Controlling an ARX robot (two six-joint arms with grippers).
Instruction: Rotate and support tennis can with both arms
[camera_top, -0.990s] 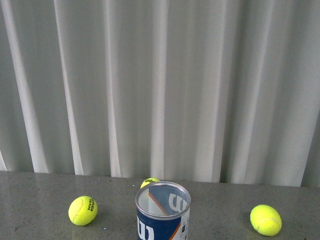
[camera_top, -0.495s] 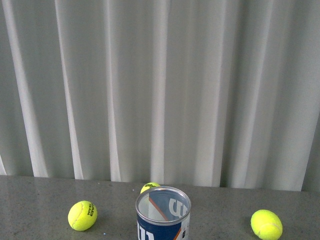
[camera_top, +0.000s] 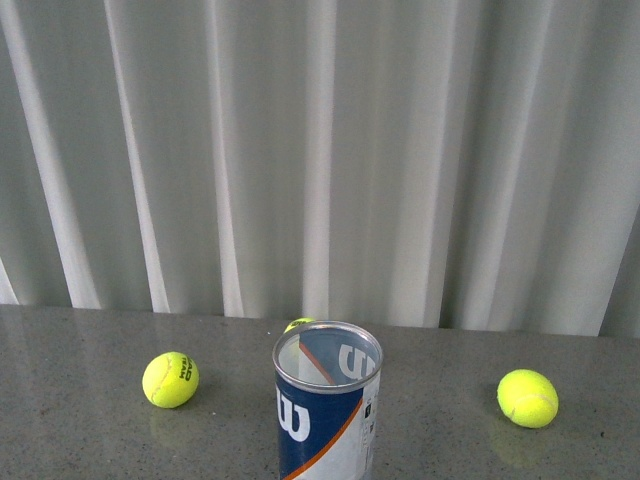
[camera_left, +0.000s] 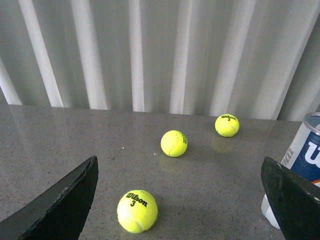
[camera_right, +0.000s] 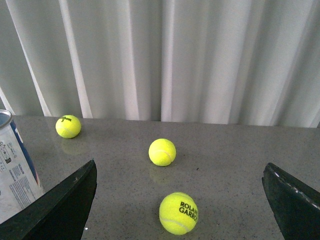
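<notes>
Grey speckled stone makes up the tabletop (camera_top: 80, 430), faintly glossy so that it shows dim reflections, and pale curtains (camera_top: 320, 150) in long vertical folds close off the room behind it. The tennis can (camera_top: 327, 400) stands upright near the table's front edge, its silver rim open at the top, the blue label with white "W" and orange stripe facing the front camera. One yellow-green tennis ball (camera_top: 170, 379) lies to the left of the can, another (camera_top: 527, 398) well to its right, and a third (camera_top: 297, 324) peeks out just behind the rim.

In the left wrist view the left gripper (camera_left: 182, 200) has its dark plates spread wide apart, holding nothing — the can (camera_left: 300, 170) stands just beside one plate, and I cannot tell whether they touch. The right gripper (camera_right: 182, 200) is likewise spread wide and empty, with the can (camera_right: 15, 165) close to one plate.
</notes>
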